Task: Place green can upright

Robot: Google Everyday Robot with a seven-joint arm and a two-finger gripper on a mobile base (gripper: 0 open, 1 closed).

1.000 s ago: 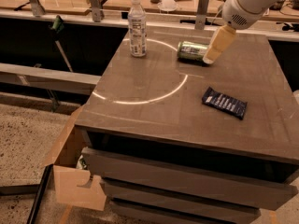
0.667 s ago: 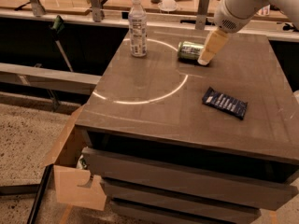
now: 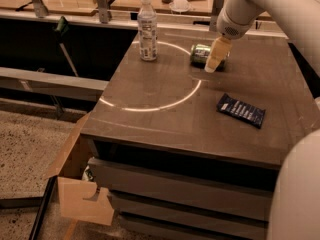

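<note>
Small shiny green metal drink can [image 3: 201, 54] w/ pale label marks lies on its side, upper centre-right of frame, on the grey table top [image 3: 160, 124]. Prob. light, thin-walled, slick & apt to roll, so take it across mid-body w/o squeezing hard. Pale gripper [image 3: 212, 66] points down over the can's right end. How wide it's open: can't tell. It holds nothing.

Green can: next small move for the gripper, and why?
Probably ease the gripper down around the green can for a grasp. The can lies on its side at the far end of the table, and the gripper sits close over one end, overlapping it in this view; contact is unclear.
</note>
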